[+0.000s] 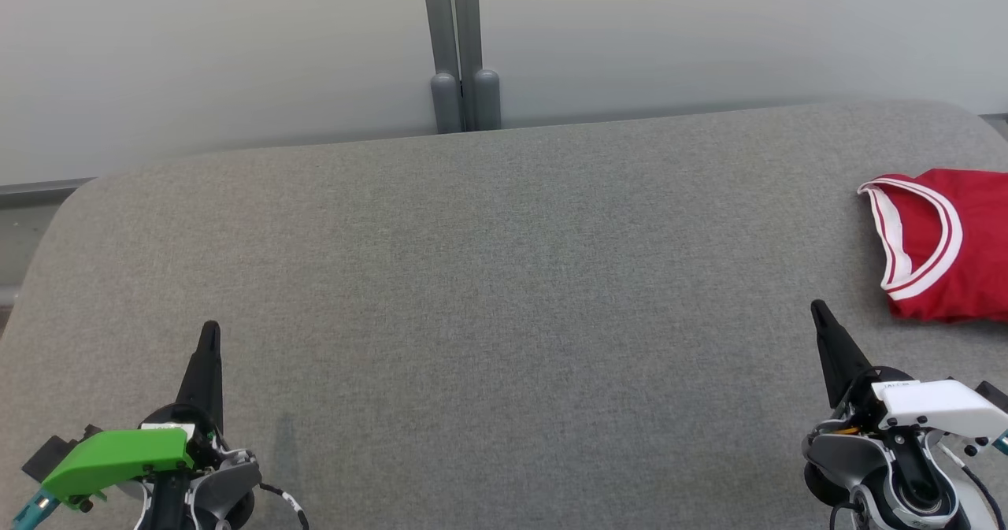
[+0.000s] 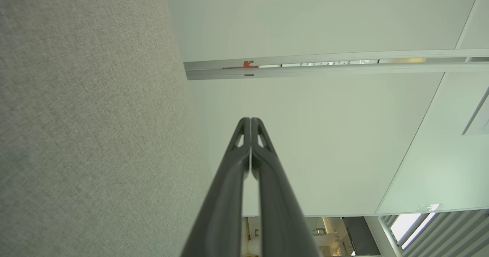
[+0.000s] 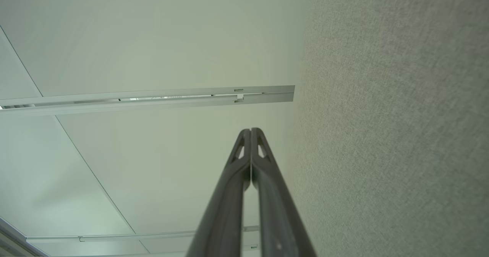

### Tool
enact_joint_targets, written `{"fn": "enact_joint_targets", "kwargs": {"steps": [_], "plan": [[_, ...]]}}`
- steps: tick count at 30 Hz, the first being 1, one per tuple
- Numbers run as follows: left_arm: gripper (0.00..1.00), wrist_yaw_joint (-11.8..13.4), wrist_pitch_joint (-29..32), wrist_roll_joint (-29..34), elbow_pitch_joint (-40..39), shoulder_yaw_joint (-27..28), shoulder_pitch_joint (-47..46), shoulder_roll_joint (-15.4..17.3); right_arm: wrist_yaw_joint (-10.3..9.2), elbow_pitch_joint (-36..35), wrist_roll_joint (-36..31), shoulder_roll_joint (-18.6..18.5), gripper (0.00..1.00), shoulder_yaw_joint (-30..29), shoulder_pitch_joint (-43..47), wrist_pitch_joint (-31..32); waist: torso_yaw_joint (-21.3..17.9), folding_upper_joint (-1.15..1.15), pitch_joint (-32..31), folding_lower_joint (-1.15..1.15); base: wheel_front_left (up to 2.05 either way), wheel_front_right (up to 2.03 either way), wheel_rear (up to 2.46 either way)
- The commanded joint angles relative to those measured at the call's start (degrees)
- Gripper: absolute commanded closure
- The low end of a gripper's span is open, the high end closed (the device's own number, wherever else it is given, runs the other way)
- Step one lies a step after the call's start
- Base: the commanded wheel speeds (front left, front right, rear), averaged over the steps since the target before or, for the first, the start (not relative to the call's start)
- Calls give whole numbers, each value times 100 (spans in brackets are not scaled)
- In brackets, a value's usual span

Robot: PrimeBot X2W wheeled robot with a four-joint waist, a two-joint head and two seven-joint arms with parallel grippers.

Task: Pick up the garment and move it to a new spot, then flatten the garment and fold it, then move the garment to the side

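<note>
left claw (image 1: 209, 329) was together, empty | right claw (image 1: 819, 307) was together, empty | red garment (image 1: 957, 254) lay on surface (image 1: 504, 278), far right

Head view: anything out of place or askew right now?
Nothing stands out. The red garment lies far right on the grey surface, cut off by the frame edge, so its far side can't be judged. The left gripper and right gripper are shut, empty, clear of it.

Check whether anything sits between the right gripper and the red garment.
Nothing visible does. Only bare grey surface lies between the shut right gripper and the red garment, which runs off the head view's right edge.
</note>
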Motion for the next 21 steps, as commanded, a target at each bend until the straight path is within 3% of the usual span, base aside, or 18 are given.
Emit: {"fn": "enact_joint_targets", "kwargs": {"steps": [1, 21], "plan": [[100, -25, 21, -2, -10, 15, -73, 43, 5, 9, 42, -6, 100, -4, -30, 15, 0, 0, 0, 0, 0, 0, 0], [100, -25, 21, -2, -9, 15, -73, 43, 5, 9, 42, -6, 100, -4, -30, 15, 0, 0, 0, 0, 0, 0, 0]]}}
